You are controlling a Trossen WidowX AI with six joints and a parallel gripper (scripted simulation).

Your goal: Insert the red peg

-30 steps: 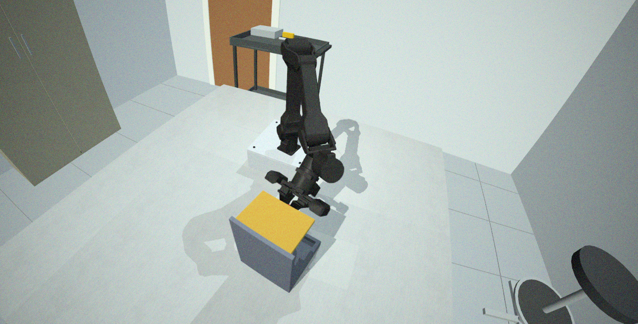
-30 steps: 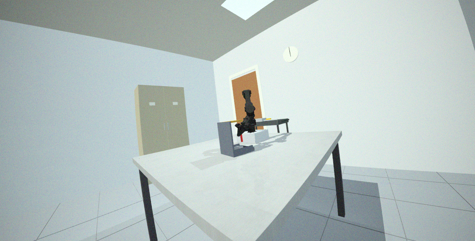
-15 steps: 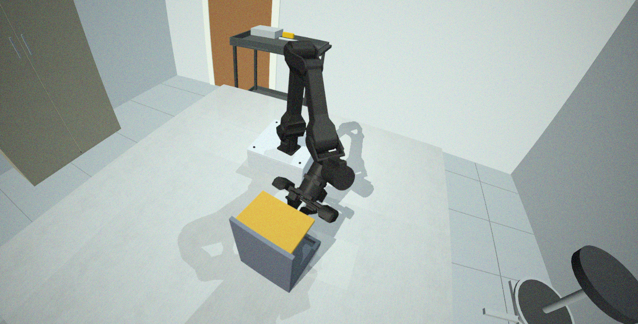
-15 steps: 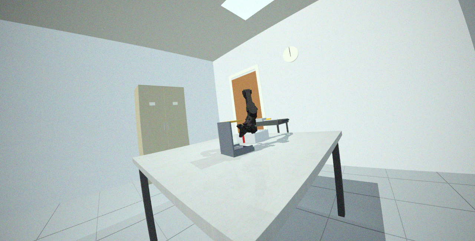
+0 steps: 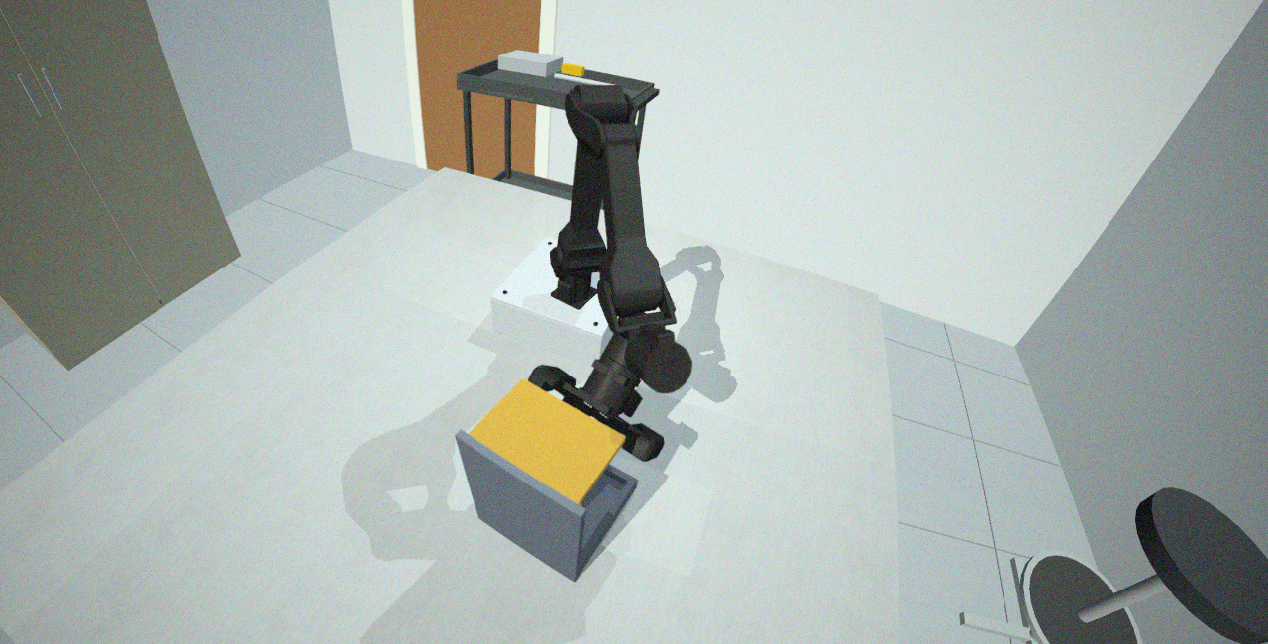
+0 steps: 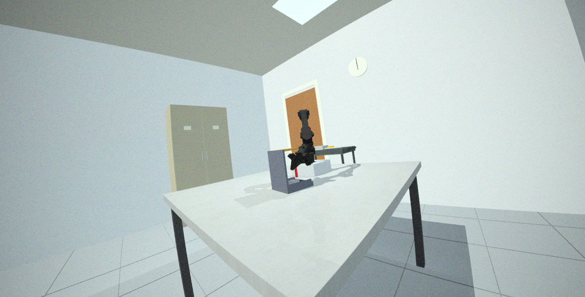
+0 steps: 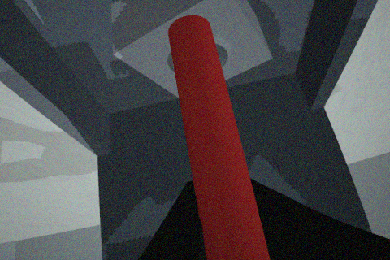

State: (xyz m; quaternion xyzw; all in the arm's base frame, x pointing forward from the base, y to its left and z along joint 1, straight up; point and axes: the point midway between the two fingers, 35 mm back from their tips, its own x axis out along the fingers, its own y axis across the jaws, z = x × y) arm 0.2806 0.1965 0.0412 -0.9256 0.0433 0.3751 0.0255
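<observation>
My gripper [image 6: 293, 167] [image 7: 214, 188] is shut on the red peg [image 6: 296, 172] [image 7: 215, 130], whose free end points down. In the top view the fingertips and peg are hidden under the yellow roof [image 5: 549, 440] [image 6: 289, 149]. The peg is at the open front of the grey box [image 5: 523, 498] [image 6: 278, 172], its lower end above the floor. In the wrist view the peg crosses in front of the light grey block [image 7: 248, 36] and partly covers its round hole [image 7: 223, 54]. The peg's end shows over the block's top, outside the hole.
The box's low side walls [image 7: 317, 49] run along both sides. The roof is close over the fingers, and the gripper body is beside its front edge. The white arm base [image 5: 532, 303] and a dark cart [image 5: 514, 88] are farther back.
</observation>
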